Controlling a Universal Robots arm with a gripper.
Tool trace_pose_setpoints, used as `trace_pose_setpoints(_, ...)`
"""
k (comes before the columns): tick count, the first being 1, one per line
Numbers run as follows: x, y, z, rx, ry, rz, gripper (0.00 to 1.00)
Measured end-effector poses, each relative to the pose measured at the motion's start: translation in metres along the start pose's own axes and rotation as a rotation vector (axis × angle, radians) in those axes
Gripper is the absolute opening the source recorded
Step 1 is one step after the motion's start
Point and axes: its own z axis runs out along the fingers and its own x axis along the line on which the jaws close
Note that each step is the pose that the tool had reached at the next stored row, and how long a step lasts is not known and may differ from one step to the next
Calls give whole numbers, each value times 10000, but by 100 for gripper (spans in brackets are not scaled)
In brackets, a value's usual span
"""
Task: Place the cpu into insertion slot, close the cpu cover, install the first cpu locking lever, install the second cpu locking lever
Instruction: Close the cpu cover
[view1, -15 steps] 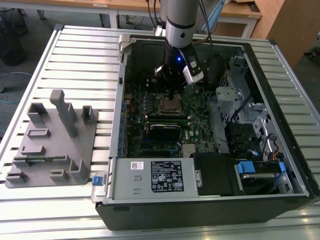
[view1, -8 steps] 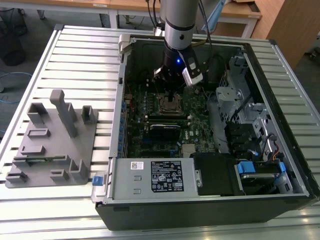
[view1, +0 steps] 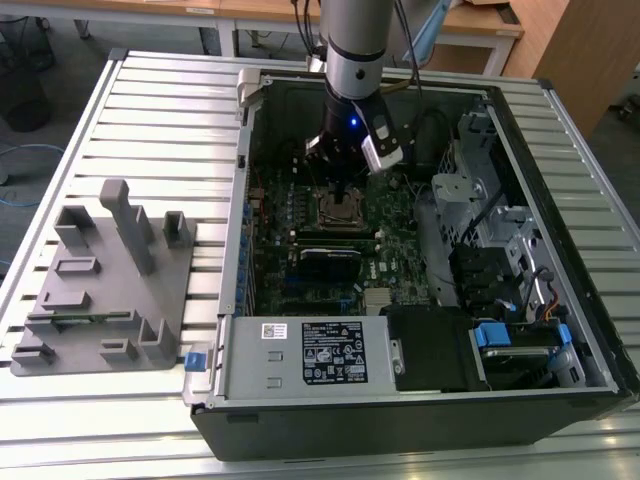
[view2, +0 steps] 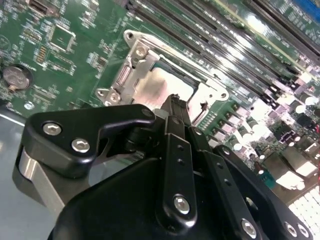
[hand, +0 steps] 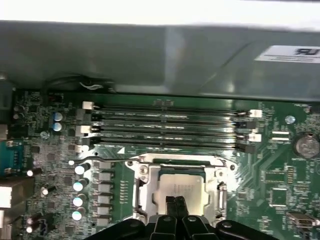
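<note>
With closed, empty tool (hand: 175, 202) touching or just above the cpu (hand: 185, 186), seated in the insertion slot (hand: 180, 161) within the lowered cpu cover (hand: 145, 190), probably best to press squarely, lightly, without sideways drag.

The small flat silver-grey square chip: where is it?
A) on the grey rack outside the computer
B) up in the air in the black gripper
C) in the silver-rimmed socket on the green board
C: in the first wrist view the small flat silver-grey square chip lies in the silver-rimmed socket, below the black gripper.
</note>
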Motion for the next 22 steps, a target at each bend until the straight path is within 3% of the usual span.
trace_pose_setpoints(9,178,4,26,2,-37,-2,11)
trace_pose_setpoints(22,223,1,175,28,-37,-3,11)
